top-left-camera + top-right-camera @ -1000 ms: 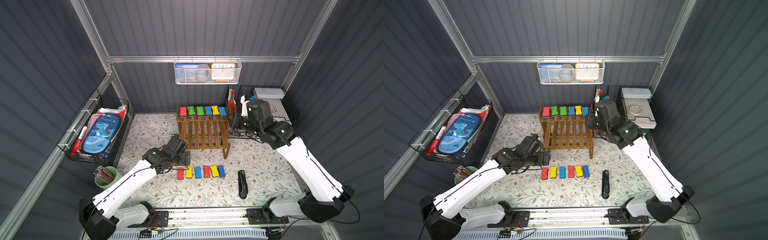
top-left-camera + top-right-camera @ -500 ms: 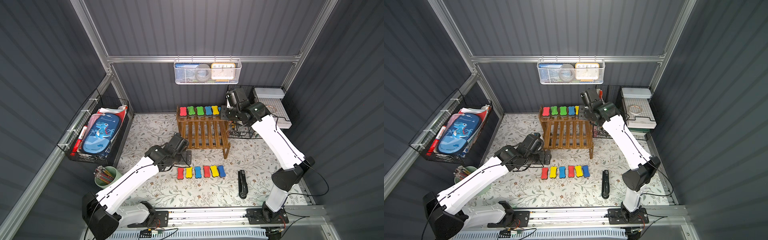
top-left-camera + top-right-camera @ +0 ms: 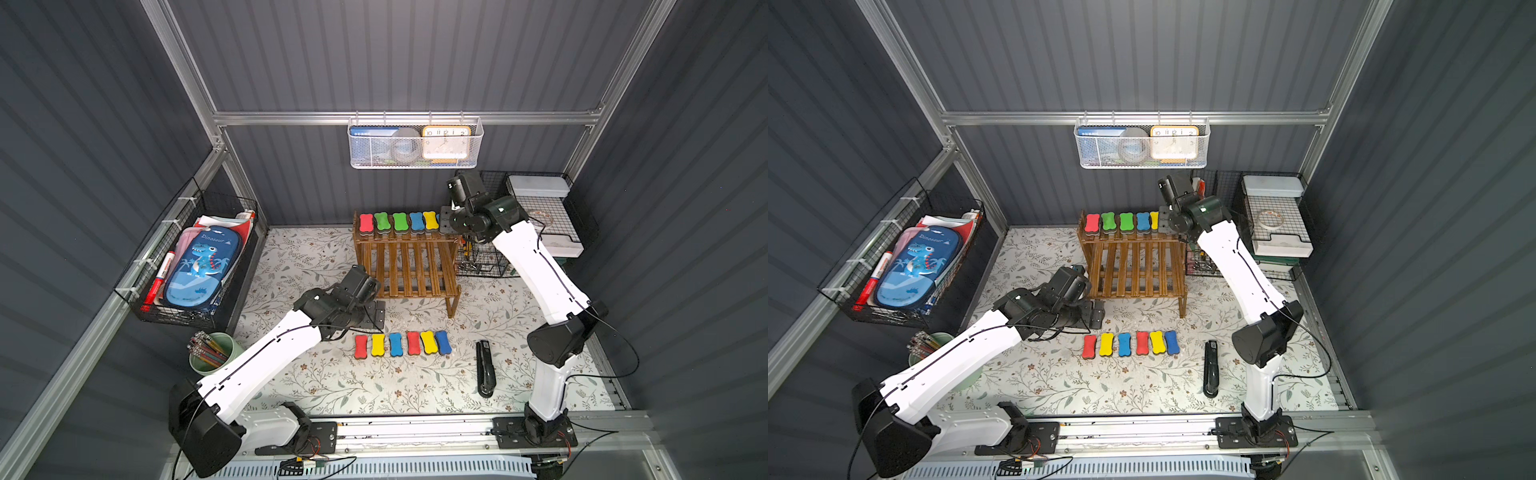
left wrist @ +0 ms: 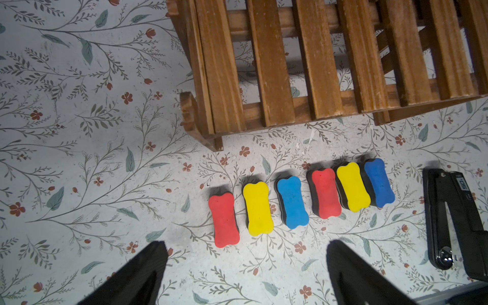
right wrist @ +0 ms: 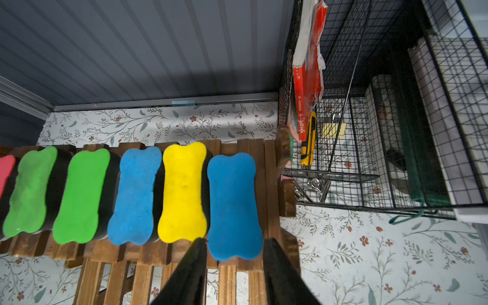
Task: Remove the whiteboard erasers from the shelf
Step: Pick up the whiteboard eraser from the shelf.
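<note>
Right wrist view: your right gripper (image 5: 233, 239), jaws narrowly parted, flanks the blue eraser (image 5: 233, 200) on the shelf (image 5: 270, 184) at lower centre; your left gripper (image 4: 245, 242) gapes wide, empty.

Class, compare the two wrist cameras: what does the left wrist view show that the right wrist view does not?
Left wrist only: six bone-shaped foam erasers rowed on the floral mat, a black stapler, the open left claw. Right wrist only: six more erasers atop the brown slatted wooden shelf, the right claw straddling the end blue eraser, a black wire rack. Both: the shelf and mat.
</note>
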Controlling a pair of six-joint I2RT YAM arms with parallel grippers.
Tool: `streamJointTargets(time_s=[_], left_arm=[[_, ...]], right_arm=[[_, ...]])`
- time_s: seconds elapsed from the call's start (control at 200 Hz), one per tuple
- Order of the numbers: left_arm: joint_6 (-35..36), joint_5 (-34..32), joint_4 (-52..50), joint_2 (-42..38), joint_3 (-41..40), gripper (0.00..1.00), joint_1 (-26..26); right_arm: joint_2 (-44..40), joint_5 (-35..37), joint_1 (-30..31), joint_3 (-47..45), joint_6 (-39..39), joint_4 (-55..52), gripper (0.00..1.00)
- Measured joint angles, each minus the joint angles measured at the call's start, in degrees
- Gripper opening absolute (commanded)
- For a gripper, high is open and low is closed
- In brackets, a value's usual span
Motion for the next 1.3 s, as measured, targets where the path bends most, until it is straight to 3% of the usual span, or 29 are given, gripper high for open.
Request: streamJointTargets(time_s=[1.296], left_arm=[[1.0, 0.2, 0.0, 0.1, 0.6, 0.99, 1.2]], right_arm=[[8.2, 4.8, 2.0, 9.3, -4.9, -2.6, 0.40]])
